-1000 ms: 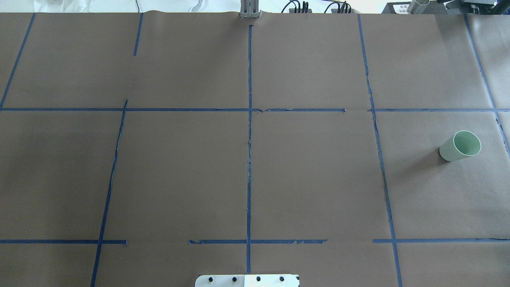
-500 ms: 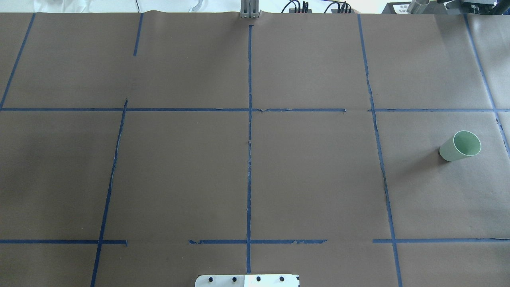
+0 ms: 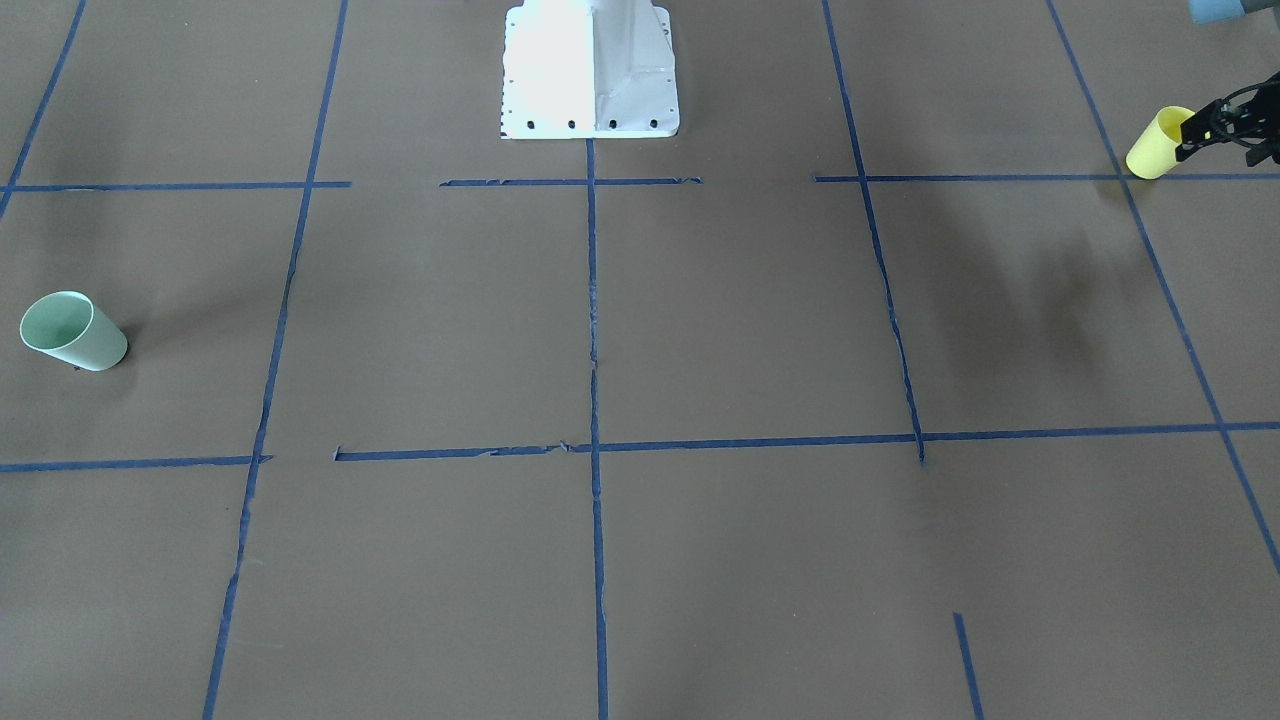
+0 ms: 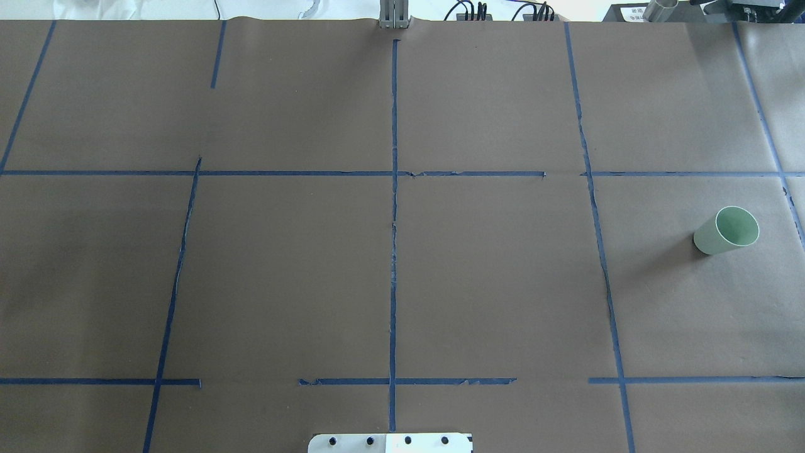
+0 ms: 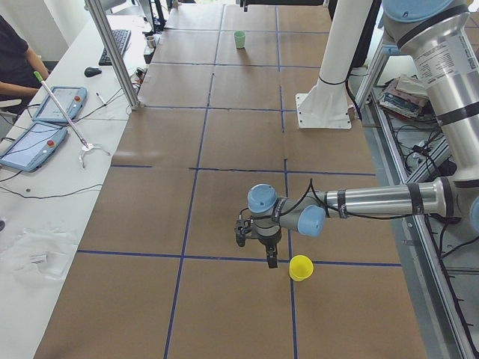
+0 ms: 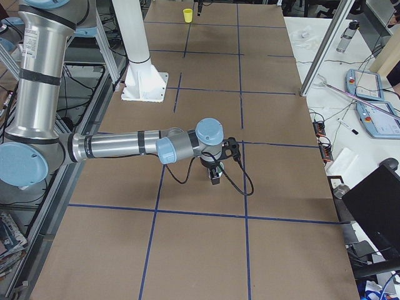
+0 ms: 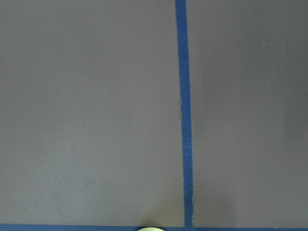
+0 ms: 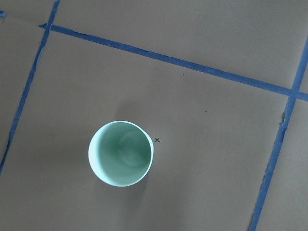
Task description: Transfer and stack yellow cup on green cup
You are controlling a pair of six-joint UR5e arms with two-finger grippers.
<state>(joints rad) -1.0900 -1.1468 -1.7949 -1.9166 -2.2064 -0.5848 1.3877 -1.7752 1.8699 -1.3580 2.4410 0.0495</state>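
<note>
1. Front view: the small bright yellow tapered plastic cup [image 3: 1155, 145] stands at a blue tape line [image 3: 960, 178], far on robot's left. The black left gripper [image 3: 1200, 132] is at its rim; how wide the claw is, I cannot tell.
2. Overhead: the small pale green tapered plastic cup [image 4: 723, 233] stands upright, far on robot's right.
3. Ext. left: left gripper points down, just beside yellow cup; hold unclear.
4. Ext. right: right gripper [image 6: 214, 175] points down over the brown table [image 6: 200, 250]; opening cannot be told.
5. L wrist: sliver of yellow cup at bottom edge.
6. R wrist: looks down into green cup.
</note>
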